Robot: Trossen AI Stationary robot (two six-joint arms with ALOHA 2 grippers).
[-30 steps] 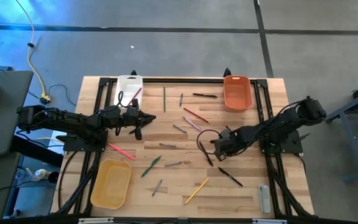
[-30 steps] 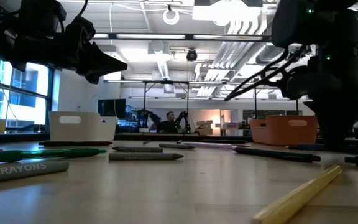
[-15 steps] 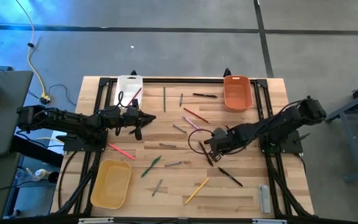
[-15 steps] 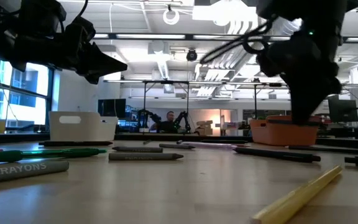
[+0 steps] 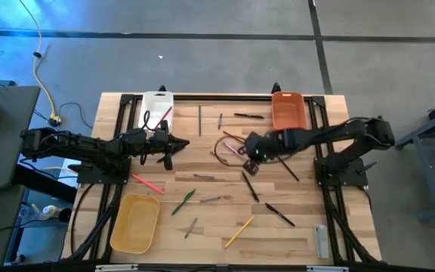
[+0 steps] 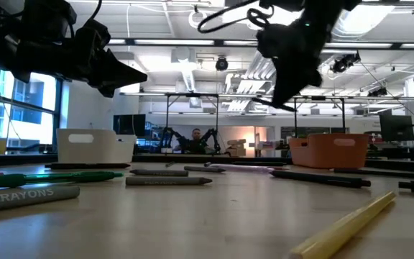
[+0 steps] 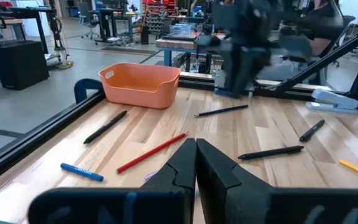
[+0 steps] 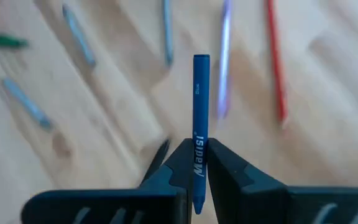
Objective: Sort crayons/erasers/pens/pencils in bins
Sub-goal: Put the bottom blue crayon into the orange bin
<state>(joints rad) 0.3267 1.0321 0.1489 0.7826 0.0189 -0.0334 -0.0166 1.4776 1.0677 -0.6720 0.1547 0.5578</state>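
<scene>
My right gripper (image 5: 251,153) hangs above the table's middle, near the orange bin (image 5: 288,111), shut on a blue crayon (image 8: 200,93). In the low view it (image 6: 284,97) is high off the wood. My left gripper (image 5: 184,142) hovers left of centre, shut and empty, fingertips together (image 7: 196,144). The white bin (image 5: 157,106) stands at the far left and the yellow bin (image 5: 135,221) at the near left. Several crayons, pens and pencils lie flat on the wood, among them a red one (image 5: 239,139), a black one (image 5: 250,186) and a yellow one (image 5: 239,232). My right gripper pinches the blue crayon between its two fingers at the labelled lower half (image 8: 197,144). The crayon lies along the fingers and its free end (image 8: 201,59) sticks out past the tips. The fingers slant down from above. The crayon is lifted clear of the table.
A grey flat bar (image 5: 321,242) lies at the near right corner. Black frame rails (image 5: 319,121) run along the table's sides. A dark cable loop (image 5: 223,146) hangs beside my right gripper. Loose sticks (image 5: 184,201) are scattered across the middle.
My right gripper has risen well off the table and gone toward the far edge and a little left, rolling its wrist as it went, still shut on the blue crayon. The black pen beside its old place stays on the wood.
</scene>
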